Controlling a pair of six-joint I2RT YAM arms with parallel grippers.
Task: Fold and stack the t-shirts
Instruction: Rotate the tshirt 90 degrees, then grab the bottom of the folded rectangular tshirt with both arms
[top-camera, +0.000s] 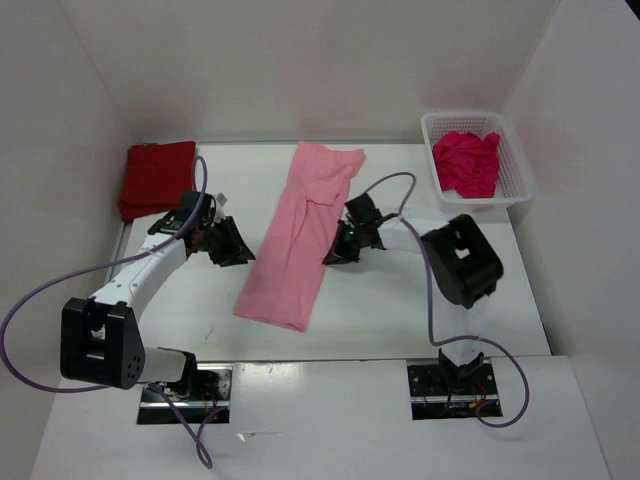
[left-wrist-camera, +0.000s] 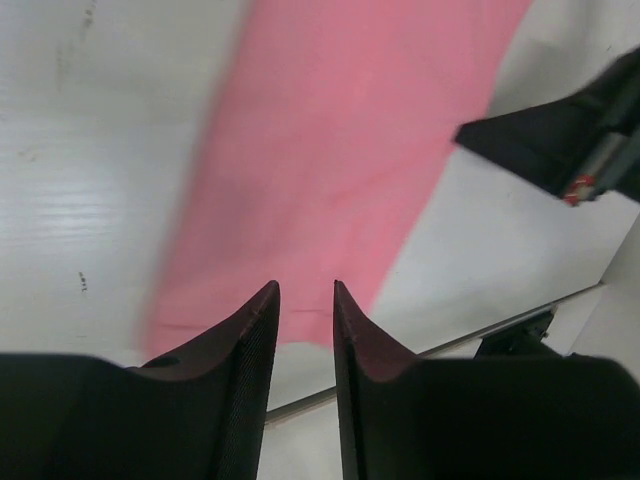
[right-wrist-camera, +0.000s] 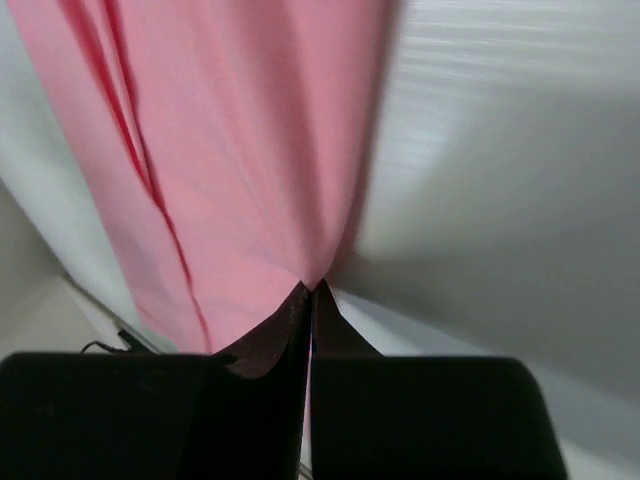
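1. The right gripper (right-wrist-camera: 311, 290) has its jaws pressed fully together. One long edge of the light pink soft cloth t-shirt (top-camera: 295, 238) runs straight into its tips, so it looks to be nipping that edge. The shirt lies as a long narrow strip, spreading ahead of these fingers.
2. The left gripper (left-wrist-camera: 305, 292) is parted only by a narrow slit and holds nothing. The pink strip lies just ahead of its tips on the white table (top-camera: 180, 300).
3. The step in hand appears to be taking hold of the strip for a crosswise fold. The left jaws should widen before they go down, so one finger can slide under the cloth edge instead of pushing it into a ridge.
4. Both holds should sit level on opposite edges. Otherwise the fold is likely to land skewed.
5. The dark red folded cloth t-shirt (top-camera: 155, 178) lies beyond the left gripper, on its outer side, and looks like the base of the stack. The bright crimson-magenta crumpled cloth t-shirt (top-camera: 465, 163) sits in the white plastic lattice basket (top-camera: 478, 203), beyond the right gripper and to its outer side.
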